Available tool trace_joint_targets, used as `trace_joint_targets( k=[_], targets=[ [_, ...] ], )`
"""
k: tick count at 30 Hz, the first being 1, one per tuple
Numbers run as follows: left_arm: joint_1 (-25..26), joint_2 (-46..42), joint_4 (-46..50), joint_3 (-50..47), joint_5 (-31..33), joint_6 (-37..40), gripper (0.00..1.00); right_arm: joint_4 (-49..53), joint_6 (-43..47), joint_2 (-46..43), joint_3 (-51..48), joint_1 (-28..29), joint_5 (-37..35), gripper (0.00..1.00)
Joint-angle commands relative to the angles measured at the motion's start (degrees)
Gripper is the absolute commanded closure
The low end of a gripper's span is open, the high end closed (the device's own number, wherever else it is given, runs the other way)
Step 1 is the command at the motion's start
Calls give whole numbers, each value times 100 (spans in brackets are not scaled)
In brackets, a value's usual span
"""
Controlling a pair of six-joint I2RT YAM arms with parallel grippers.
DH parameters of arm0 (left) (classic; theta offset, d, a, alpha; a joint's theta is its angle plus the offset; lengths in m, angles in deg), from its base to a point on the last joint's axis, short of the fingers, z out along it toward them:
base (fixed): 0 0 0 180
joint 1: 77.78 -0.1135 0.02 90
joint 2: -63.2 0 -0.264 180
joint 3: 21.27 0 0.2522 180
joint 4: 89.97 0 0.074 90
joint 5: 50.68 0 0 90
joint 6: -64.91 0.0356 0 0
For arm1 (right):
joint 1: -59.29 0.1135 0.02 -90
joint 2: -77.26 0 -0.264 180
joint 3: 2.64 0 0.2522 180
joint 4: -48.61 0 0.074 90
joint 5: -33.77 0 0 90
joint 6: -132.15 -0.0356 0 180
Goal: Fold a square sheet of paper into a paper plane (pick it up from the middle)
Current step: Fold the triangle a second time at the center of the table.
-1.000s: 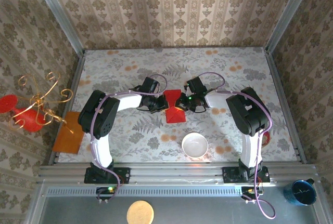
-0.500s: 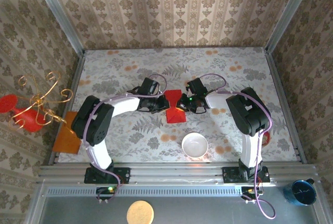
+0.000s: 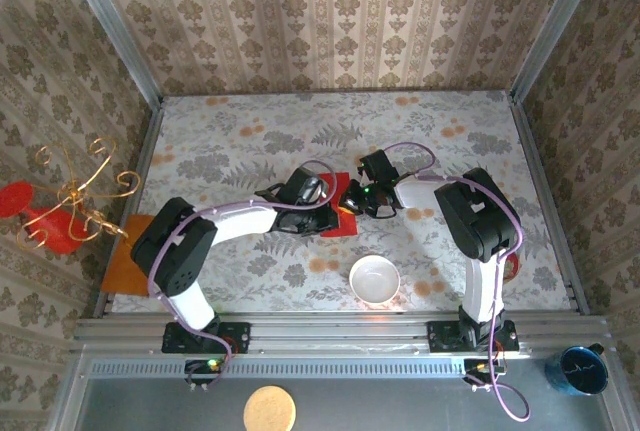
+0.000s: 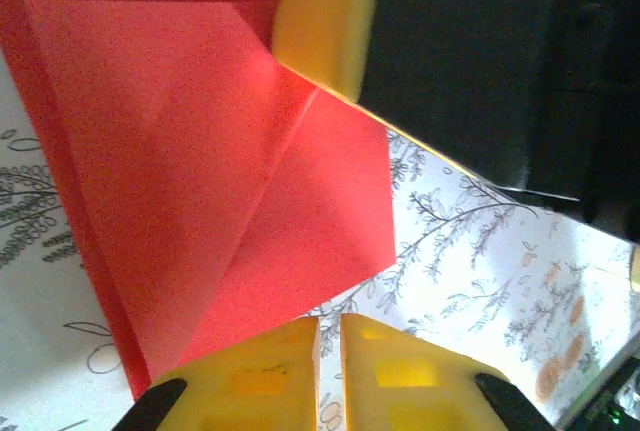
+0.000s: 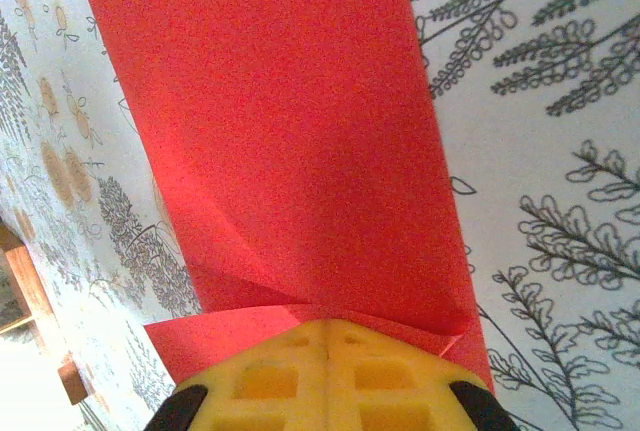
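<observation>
Nearest to us the white bowl [image 3: 374,278] is sitting on the flowered table [image 3: 440,131]. Just beyond it the red sheet of paper [image 4: 200,151] is lying flat near the middle of the table, already carrying diagonal creases, with a folded flap showing along one edge.

We are working it from both sides. Our left claw [image 4: 329,333] is hovering at one edge of the sheet with its yellow fingers [image 4: 260,371] parted by only a narrow slit, and nothing is sitting in that slit. Our right claw [image 5: 328,333] is closed tight, fingers together. Its tip is bearing down on the paper from the right, though we cannot tell whether it is pinching a layer.

We are judging this to be the creasing of a nose fold, with most of the plane not yet made. To do it well we are wanting the right claw anchoring the sheet, pressing without sliding. The left one should be running along the fold line from the middle outward, low and flat, so the thin paper is not buckling or skating.

Farther off the table is running back to the papered wall [image 3: 350,21]
</observation>
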Motion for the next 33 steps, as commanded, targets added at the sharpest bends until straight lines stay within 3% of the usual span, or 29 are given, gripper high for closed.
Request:
trace_joint_targets(
  k=[1,33],
  targets=[
    [-20,159,298,49,218,13,86,427,-44,263,-158,-42,-432,96],
    [-278,198,-211,-405,80,-147,89,394,-27,284,-246,-103,-429,96]
  ],
)
